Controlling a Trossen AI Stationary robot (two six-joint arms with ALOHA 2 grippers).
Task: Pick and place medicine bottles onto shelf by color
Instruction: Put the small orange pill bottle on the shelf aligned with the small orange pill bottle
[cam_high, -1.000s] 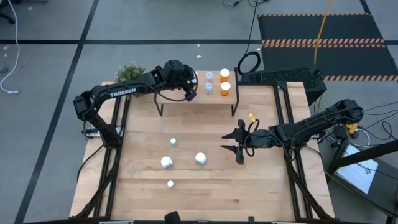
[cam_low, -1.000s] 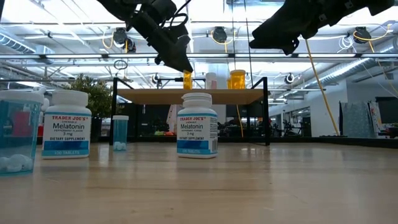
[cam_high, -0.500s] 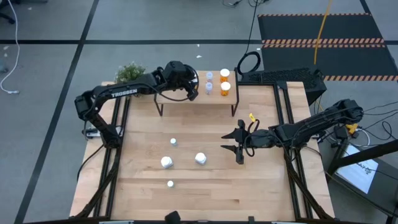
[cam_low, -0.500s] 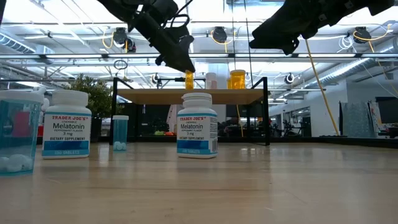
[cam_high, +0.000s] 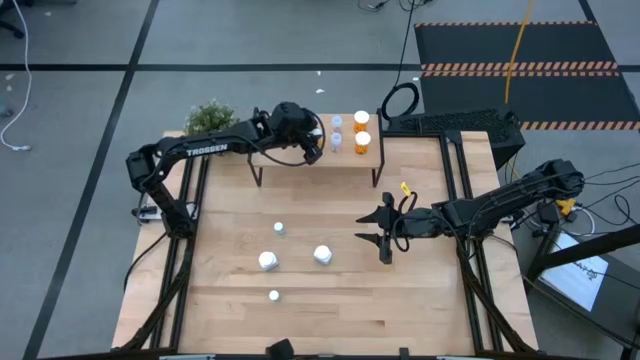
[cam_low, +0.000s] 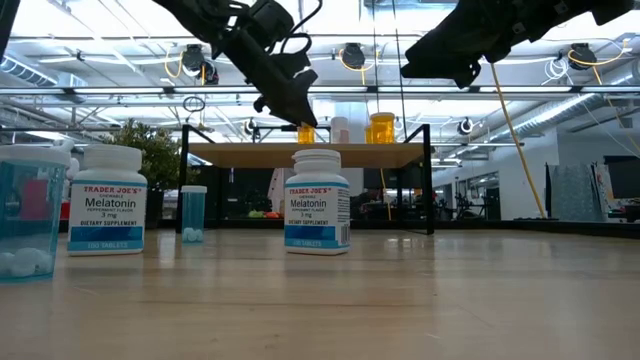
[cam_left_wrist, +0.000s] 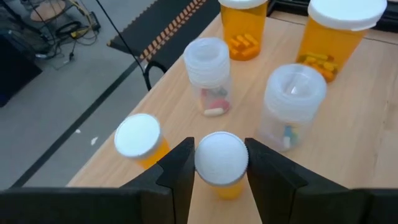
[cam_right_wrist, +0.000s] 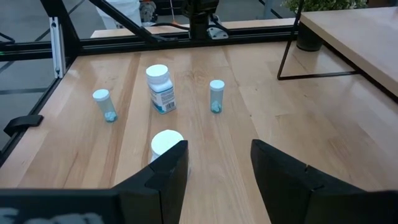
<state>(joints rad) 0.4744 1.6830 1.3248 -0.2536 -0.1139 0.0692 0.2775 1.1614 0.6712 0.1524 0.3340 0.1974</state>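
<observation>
Wooden tabletop (cam_high: 420, 300) under bright shop lights. Left pincer (cam_left_wrist: 219, 177) over the shelf (cam_high: 368, 157), pinching an orange bottle (cam_left_wrist: 221, 163) beside other medicine bottles (cam_left_wrist: 291, 99) there. Right pincer (cam_right_wrist: 219, 163) spread — hovering above the tabletop, near four loose bottles (cam_right_wrist: 161, 88).

One camera looks straight down on the whole light-wood tabletop (cam_high: 330, 250). Another sits at tabletop height, facing level across to the low wooden shelf on black legs (cam_low: 310, 154). The left wrist camera peers close down onto that shelf (cam_left_wrist: 348, 137); the right wrist camera faces across the tabletop (cam_right_wrist: 205, 143).
</observation>
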